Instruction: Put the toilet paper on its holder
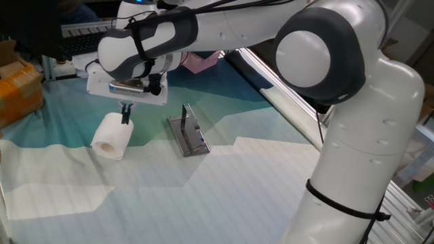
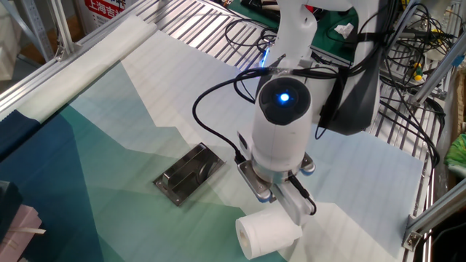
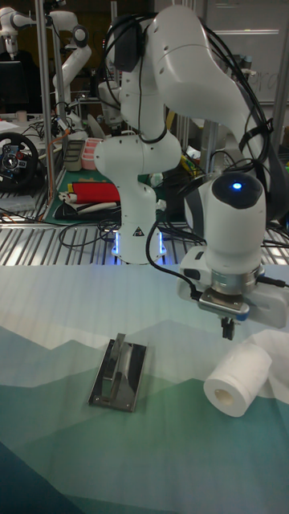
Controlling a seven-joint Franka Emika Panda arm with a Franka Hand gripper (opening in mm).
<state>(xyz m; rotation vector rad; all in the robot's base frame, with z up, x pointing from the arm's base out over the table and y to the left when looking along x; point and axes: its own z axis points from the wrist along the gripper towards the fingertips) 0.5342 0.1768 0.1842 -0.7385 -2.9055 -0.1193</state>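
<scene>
The toilet paper point(image 1: 112, 135) is a white roll lying on its side on the cloth, its tube opening towards the camera in the one fixed view. It also shows as the roll point(image 2: 266, 233) and the roll point(image 3: 237, 381). My gripper point(image 1: 126, 114) hangs right over the roll's far end with its dark fingers pressed together and nothing between them. Whether the tips touch the paper I cannot tell. The same gripper point(image 3: 229, 328) looks narrow and shut from the tall view. The holder point(image 1: 188, 132), a grey plate with an upright bar, stands a short way beside the roll, as does the holder point(image 3: 120, 371).
A green and white cloth point(image 1: 224, 183) covers the table. An orange box point(image 1: 17, 88) sits at the far left edge. A metal rail point(image 1: 285, 102) runs along the right side. Cables point(image 2: 393, 51) and racks lie behind the arm's base.
</scene>
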